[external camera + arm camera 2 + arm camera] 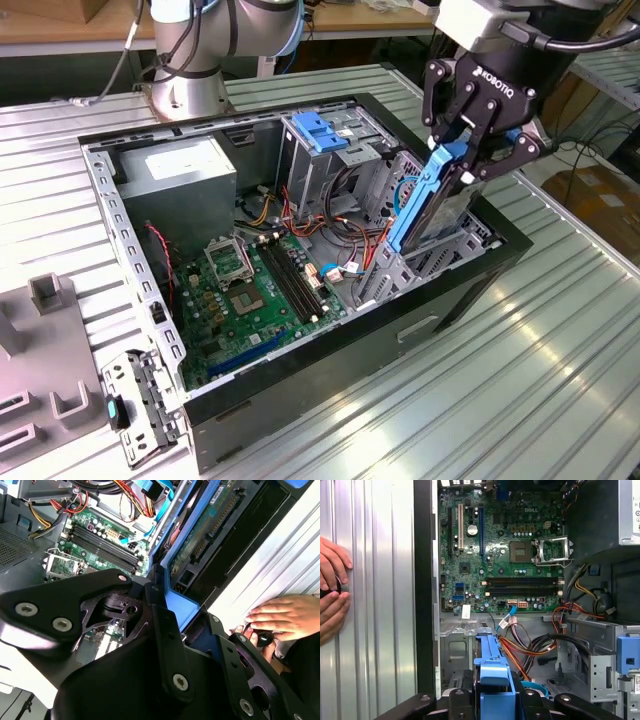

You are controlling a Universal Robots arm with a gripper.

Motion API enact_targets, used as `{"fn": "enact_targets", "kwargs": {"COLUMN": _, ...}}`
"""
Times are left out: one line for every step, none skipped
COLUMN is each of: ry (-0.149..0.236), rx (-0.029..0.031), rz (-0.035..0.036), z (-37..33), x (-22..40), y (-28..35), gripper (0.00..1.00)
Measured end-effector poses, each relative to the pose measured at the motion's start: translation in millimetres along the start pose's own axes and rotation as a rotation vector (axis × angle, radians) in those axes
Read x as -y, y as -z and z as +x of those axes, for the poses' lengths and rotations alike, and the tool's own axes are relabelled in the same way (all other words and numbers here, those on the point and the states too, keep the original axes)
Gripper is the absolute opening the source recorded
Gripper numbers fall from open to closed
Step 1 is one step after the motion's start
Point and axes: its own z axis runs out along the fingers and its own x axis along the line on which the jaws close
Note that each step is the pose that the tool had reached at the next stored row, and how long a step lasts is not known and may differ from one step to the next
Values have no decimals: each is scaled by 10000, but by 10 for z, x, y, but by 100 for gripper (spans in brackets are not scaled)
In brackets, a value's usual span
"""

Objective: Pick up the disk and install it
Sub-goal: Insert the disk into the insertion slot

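Exterior view: disk (425,200) gripped over open computer case (290,395).
Ribbed bench (500,400) carries the case, motherboard (240,300) exposed; beyond, gripper (465,160) jaws clamp the disk, on edge and tilted, over the metal drive cage (400,265) at the exterior view's right; grey power supply (185,165) farthest.

We can't see the lower end of the disk (418,200) inside the computer case (290,410); a hand (331,614) beside the case runs off-frame

An open computer case (300,400) on a ribbed metal table (500,390) holds a motherboard (255,290) and grey power-supply box (180,172).
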Motion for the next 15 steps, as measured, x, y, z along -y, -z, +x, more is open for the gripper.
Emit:
{"fn": "enact_targets", "kwargs": {"ry": 0, "rx": -1, "rz": 0, "z": 0, "x": 0, "y": -7, "gripper": 37}}
{"fn": "enact_targets", "kwargs": {"ry": 0, "rx": -2, "rz": 0, "z": 0, "x": 0, "y": -26, "gripper": 37}}
{"fn": "enact_targets", "kwargs": {"ry": 0, "rx": -1, "rz": 0, "z": 1, "x": 0, "y": -40, "gripper": 37}}
{"fn": "enact_targets", "kwargs": {"ry": 0, "rx": -1, "rz": 0, "z": 1, "x": 0, "y": -52, "gripper": 37}}
{"fn": "enact_targets", "kwargs": {"ry": 0, "rx": -1, "rz": 0, "z": 1, "x": 0, "y": -74, "gripper": 37}}
{"fn": "enact_targets", "kwargs": {"ry": 0, "rx": 1, "rz": 0, "z": 2, "x": 0, "y": -94, "gripper": 37}}
{"fn": "enact_targets", "kwargs": {"ry": 0, "rx": 0, "rz": 0, "z": 2, "x": 0, "y": -114, "gripper": 37}}
{"fn": "enact_targets", "kwargs": {"ry": 0, "rx": -1, "rz": 0, "z": 2, "x": 0, "y": -132, "gripper": 37}}
{"fn": "enact_targets", "kwargs": {"ry": 0, "rx": -2, "rz": 0, "z": 3, "x": 1, "y": -163, "gripper": 37}}
{"fn": "enact_targets", "kwargs": {"ry": 0, "rx": -2, "rz": 0, "z": 3, "x": 1, "y": -185, "gripper": 37}}
{"fn": "enact_targets", "kwargs": {"ry": 0, "rx": -2, "rz": 0, "z": 3, "x": 1, "y": -200, "gripper": 37}}
{"fn": "enact_targets", "kwargs": {"ry": 1, "rx": 0, "rz": 0, "z": 4, "x": 1, "y": -225, "gripper": 37}}
{"fn": "enact_targets", "kwargs": {"ry": 0, "rx": -1, "rz": 0, "z": 4, "x": 1, "y": -248, "gripper": 37}}
{"fn": "enact_targets", "kwargs": {"ry": 0, "rx": -1, "rz": 0, "z": 4, "x": 1, "y": -263, "gripper": 37}}
{"fn": "enact_targets", "kwargs": {"ry": -1, "rx": -1, "rz": 0, "z": 5, "x": 1, "y": -288, "gripper": 37}}
